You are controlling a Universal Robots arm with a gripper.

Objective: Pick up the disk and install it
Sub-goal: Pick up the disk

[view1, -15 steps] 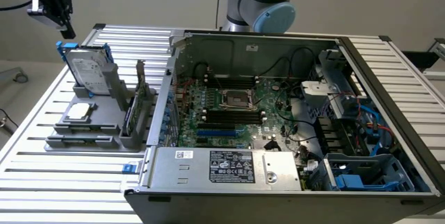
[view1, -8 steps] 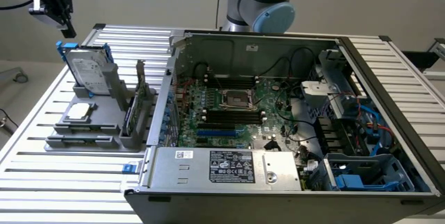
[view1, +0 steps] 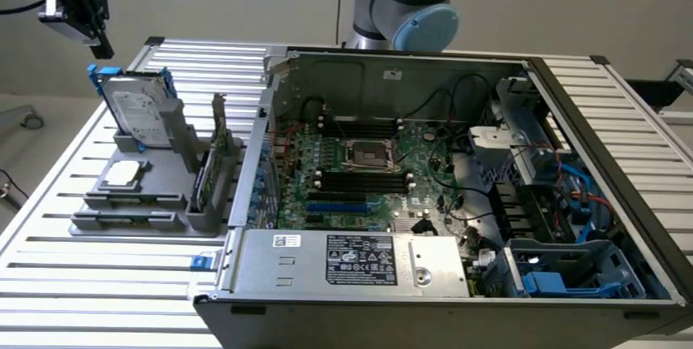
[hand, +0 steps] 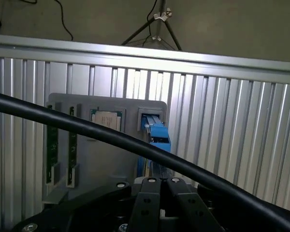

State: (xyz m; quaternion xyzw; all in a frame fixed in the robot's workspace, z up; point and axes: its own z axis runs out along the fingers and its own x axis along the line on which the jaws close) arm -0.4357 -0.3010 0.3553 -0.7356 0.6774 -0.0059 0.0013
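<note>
The tool [view1: 97, 40] hangs above the disk [view1: 141, 109] without touching it, its jaws pressed together on nothing. The disk stands upright in a grey holder [view1: 162, 223] on the desk [view1: 87, 292], beside the open computer case [view1: 433, 65].

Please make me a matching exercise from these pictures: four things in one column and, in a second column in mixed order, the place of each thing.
Things
1. the disk
2. the square chip
3. the silver box with the black-and-white label
4. the end effector

Places
A. inside the computer case, along the side nearest the exterior camera
B. in the air above the grey holder
C. standing upright in the grey holder
D. lying flat on the grey holder

Right pairs: 1-C, 2-D, 3-A, 4-B
</note>
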